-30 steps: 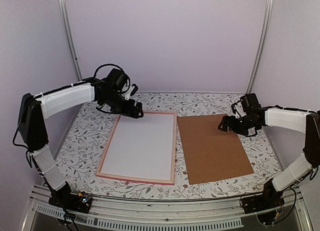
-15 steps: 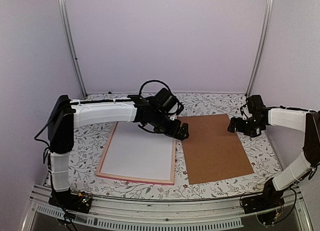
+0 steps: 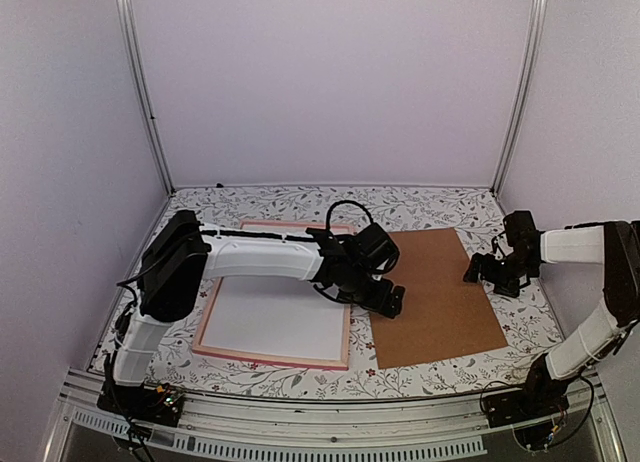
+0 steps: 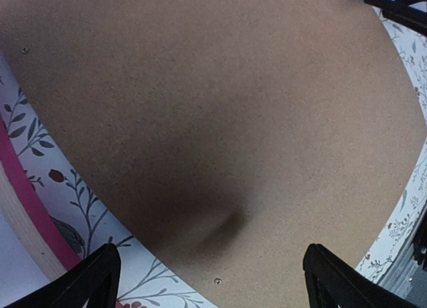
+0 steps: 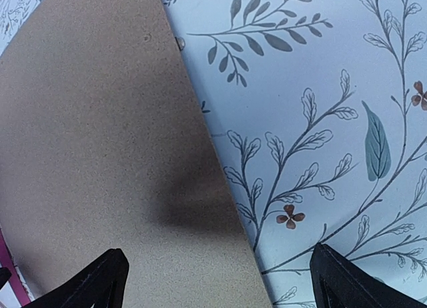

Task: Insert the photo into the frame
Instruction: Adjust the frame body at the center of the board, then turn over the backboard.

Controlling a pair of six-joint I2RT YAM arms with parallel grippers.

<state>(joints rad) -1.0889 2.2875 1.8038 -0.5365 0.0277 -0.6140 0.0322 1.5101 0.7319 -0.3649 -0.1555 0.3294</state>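
The pink frame (image 3: 270,359) lies flat at centre left, filled by a white sheet (image 3: 270,312). The dark photo print does not show in any view. The brown hardboard backing (image 3: 440,302) lies flat to the right of the frame. My left gripper (image 3: 391,300) reaches across the frame and hovers open over the backing's left edge. In the left wrist view it (image 4: 210,291) is empty above the backing (image 4: 213,108), with the frame's pink edge (image 4: 27,208) at lower left. My right gripper (image 3: 481,273) is open over the backing's right edge, which it (image 5: 220,291) straddles in the right wrist view.
A floral tablecloth (image 3: 300,204) covers the table and shows beside the backing (image 5: 100,155) in the right wrist view (image 5: 320,121). Lilac walls with metal posts (image 3: 145,92) close in the back and sides. The left arm (image 3: 260,262) spans the frame's upper part.
My left arm has swung right from the frame's far left corner, across the frame, to the backing's left edge. My right gripper has moved right and slightly down to the backing's right edge.
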